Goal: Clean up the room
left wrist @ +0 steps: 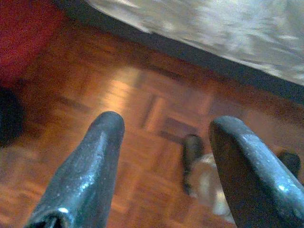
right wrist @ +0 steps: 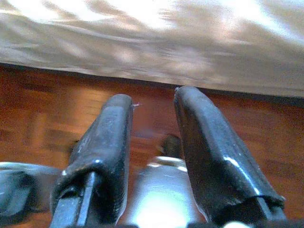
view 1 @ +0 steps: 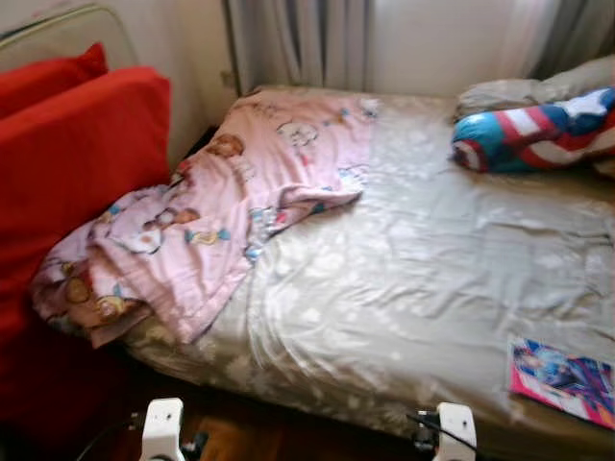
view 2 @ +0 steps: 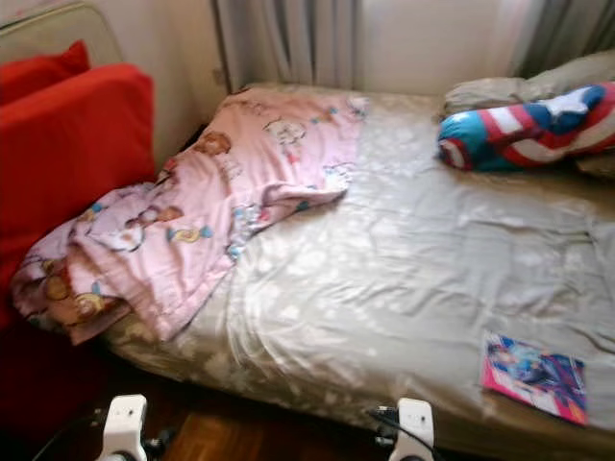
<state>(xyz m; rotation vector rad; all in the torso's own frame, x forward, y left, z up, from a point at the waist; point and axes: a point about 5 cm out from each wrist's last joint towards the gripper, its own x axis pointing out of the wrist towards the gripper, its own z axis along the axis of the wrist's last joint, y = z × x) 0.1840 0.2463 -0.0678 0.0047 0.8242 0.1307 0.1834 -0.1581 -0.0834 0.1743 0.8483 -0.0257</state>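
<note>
A pink cartoon-print blanket (view 1: 221, 206) lies crumpled over the left part of the bed, spilling past its left corner. A colourful book (view 1: 565, 379) rests flat near the bed's front right edge. At the head of the bed a red, white and blue shield-print pillow (view 1: 538, 134) lies beside a grey pillow (view 1: 524, 91). Both arms hang low before the bed's front edge. My left gripper (left wrist: 164, 161) is open above the parquet floor (left wrist: 95, 85), holding nothing. The right gripper (right wrist: 153, 128) is also open, just short of the sheet's hanging edge (right wrist: 156, 47).
The bed's grey sheet (view 1: 423, 269) is wrinkled. Large red cushions (view 1: 77, 154) stand against the bed's left side. Curtains (view 1: 298, 43) hang behind the bed. Dark wooden floor runs along the bed's front edge.
</note>
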